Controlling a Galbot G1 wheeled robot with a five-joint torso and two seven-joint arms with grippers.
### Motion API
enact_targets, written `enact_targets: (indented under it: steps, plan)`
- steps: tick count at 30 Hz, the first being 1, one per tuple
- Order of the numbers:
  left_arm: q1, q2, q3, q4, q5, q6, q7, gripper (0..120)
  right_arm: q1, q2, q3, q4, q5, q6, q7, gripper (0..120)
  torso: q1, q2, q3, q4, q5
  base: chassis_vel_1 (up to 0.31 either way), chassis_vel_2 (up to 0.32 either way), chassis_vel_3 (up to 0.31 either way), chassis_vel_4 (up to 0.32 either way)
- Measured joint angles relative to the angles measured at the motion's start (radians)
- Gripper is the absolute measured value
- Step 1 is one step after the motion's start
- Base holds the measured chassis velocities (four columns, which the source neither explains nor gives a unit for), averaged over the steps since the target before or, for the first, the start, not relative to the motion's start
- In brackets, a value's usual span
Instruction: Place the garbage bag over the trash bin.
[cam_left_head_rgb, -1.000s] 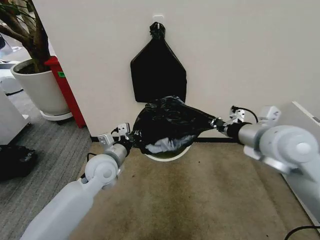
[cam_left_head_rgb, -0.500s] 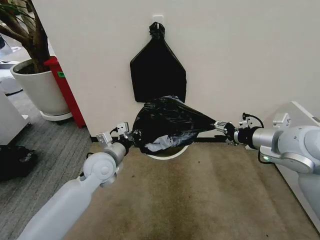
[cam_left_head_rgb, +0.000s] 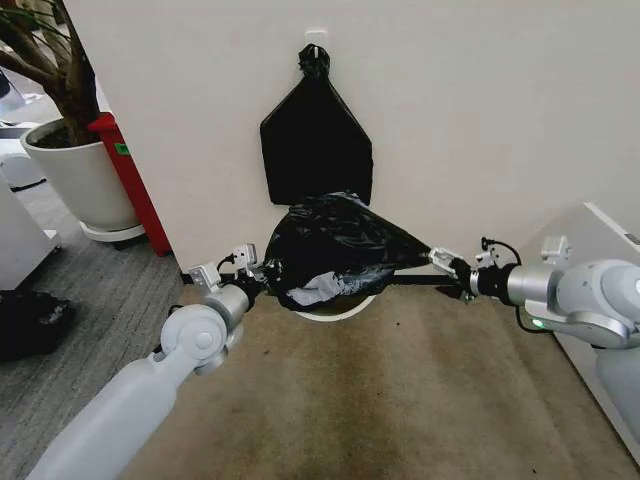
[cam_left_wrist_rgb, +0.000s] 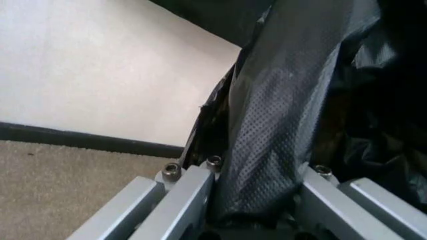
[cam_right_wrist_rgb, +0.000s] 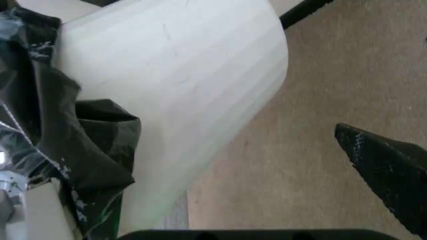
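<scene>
The garbage bag, black and crinkly, lies bunched over the top of the trash bin, of which a strip of cream-white rim shows below it. My left gripper is shut on the bag's left edge, and in the left wrist view the plastic is pinched between the fingers. My right gripper is at the bag's stretched right corner. In the right wrist view its fingers stand wide apart beside the bin's side, with bag film against the other finger.
A flat black bundle hangs on the wall right behind the bin. A large white plant pot and a red object stand at the left. A white cabinet is at the right. Carpet lies in front.
My right gripper has moved to the right and down, pulling the bag's right corner out to a point. The bag sits slightly lower on the bin. The left gripper has barely moved.
</scene>
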Motion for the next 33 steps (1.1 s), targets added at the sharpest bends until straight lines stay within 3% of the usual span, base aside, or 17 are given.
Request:
enact_targets:
  steps: [2, 6, 12, 27, 33]
  plan:
    - [0.0, 0.0, 0.0, 0.0, -0.002, 0.0, 0.007, 0, 0.001, 0.002, -0.014, -0.008, -0.037, 0.005, -0.028, 100, 0.0, 0.0, 0.0, 0.0001, 0.0002, 0.0, 0.0, 0.0, 0.0]
    - [-0.003, -0.005, 0.0, 0.004, -0.013, 0.0, 0.021, 0, 0.0, 0.004, -0.083, -0.04, -0.264, 0.022, -0.156, 100, 0.0, 0.0, 0.0, 0.0002, 0.0002, 0.0, 0.0, 0.0, 0.0]
    - [-0.015, -0.012, 0.002, 0.015, -0.022, -0.001, 0.027, 0, -0.012, 0.0, -0.112, -0.046, -0.365, 0.053, -0.24, 100, 0.0, 0.0, 0.0, 0.0, 0.0003, 0.0, 0.0, 0.0, 0.0]
    - [-0.03, -0.026, 0.001, 0.053, -0.059, -0.003, 0.025, 0, -0.027, -0.022, 0.042, 0.069, -0.007, 0.064, -0.07, 100, 0.0, 0.0, 0.0, 0.0001, 0.0001, 0.0, 0.0, 0.0, 0.0]
    - [-0.031, -0.031, 0.003, 0.061, -0.082, -0.003, 0.018, 0, -0.027, -0.011, 0.059, 0.112, 0.05, 0.119, -0.056, 100, 0.0, 0.0, 0.0, 0.0, 0.0, 0.0, 0.0, 0.0, 0.0]
